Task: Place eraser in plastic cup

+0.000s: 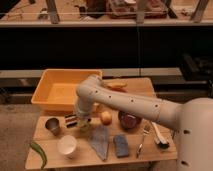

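End effector (83,120) low over cup (83,126), finger state impossible to tell.
Cup on worktop (150,152), beside metal cup (52,125). Hemmed by yellow bin (59,90) behind, white cup (67,146) in front, apple (105,117) right.

Arm: white, rounded jointed arm (131,102) with small dark dots along its upper link, reaching from the lower right to an elbow at centre, then bending straight down.
Wrist: vertical, pointing downward.
Gripper: pale two-finger parallel-jaw gripper (83,121) at the arm's lower end, directly beneath the elbow, low over the work surface.
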### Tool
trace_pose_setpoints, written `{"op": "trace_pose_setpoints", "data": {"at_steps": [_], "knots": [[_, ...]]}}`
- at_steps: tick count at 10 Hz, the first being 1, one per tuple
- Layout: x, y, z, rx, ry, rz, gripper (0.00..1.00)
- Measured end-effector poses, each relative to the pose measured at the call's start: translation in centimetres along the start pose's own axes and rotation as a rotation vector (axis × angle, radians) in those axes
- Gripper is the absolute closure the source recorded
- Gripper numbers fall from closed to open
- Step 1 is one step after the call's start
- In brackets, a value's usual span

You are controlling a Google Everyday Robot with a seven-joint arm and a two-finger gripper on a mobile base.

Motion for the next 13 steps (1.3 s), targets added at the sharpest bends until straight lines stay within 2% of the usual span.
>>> {"op": "trace_pose_setpoints", "data": {"at_steps": [4, 6, 7, 9, 13], "knots": [[-1.7, 0.3, -0.6, -0.013, 0.011, 0.034, 1.0], [-1.6, 0.3, -0.5, -0.008, 0.02, 0.026, 1.0], [-1.5, 0.3, -0.5, -0.007, 0.027, 0.021, 0.96], [-1.5, 0.3, -0.7, -0.007, 0.029, 0.02, 0.78], [-1.2, -0.1, -0.4, 0.003, 0.025, 0.01, 0.36]]}}
